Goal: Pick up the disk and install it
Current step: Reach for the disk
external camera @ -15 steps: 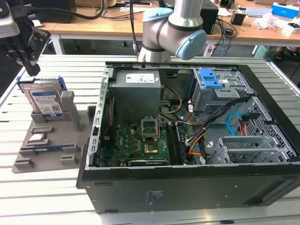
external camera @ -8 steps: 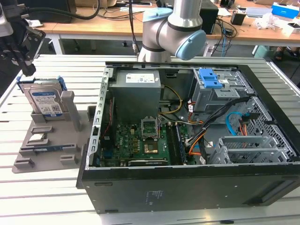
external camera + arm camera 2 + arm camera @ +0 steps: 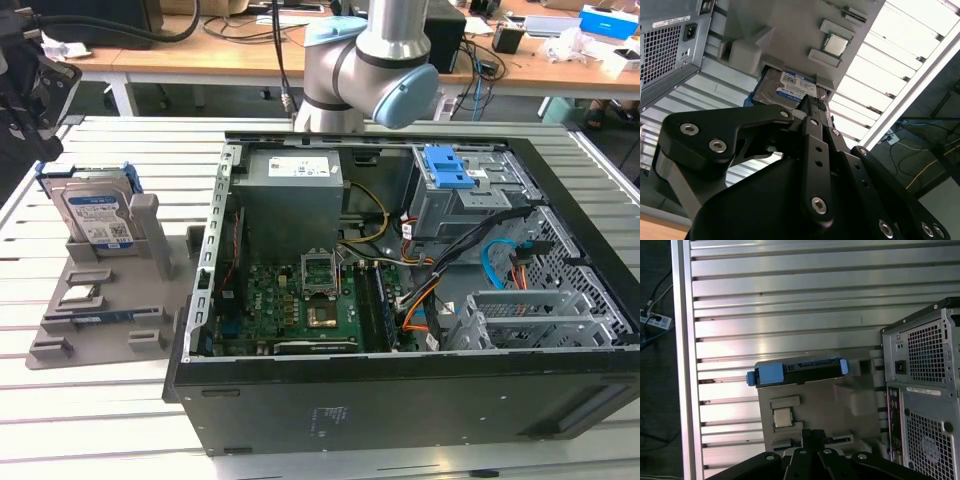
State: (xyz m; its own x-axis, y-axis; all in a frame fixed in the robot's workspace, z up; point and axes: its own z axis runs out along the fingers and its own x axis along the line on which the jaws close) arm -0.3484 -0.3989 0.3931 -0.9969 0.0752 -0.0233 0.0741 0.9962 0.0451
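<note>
The disk is a silver drive with a white-and-blue label and a blue bracket. It stands on edge in a grey holder at the exterior view's left, beside the open computer case. My black gripper hangs just above and behind the disk, apart from it. In the second wrist view the gripper points down at the disk's upper edge. In the first wrist view the gripper has its fingers together, with the disk beyond and nothing held.
A small square chip lies in the holder in front of the disk. Inside the case, a grey drive cage with a blue latch sits at the far right corner, with cables nearby. The arm's base stands behind the case on the slatted metal table.
</note>
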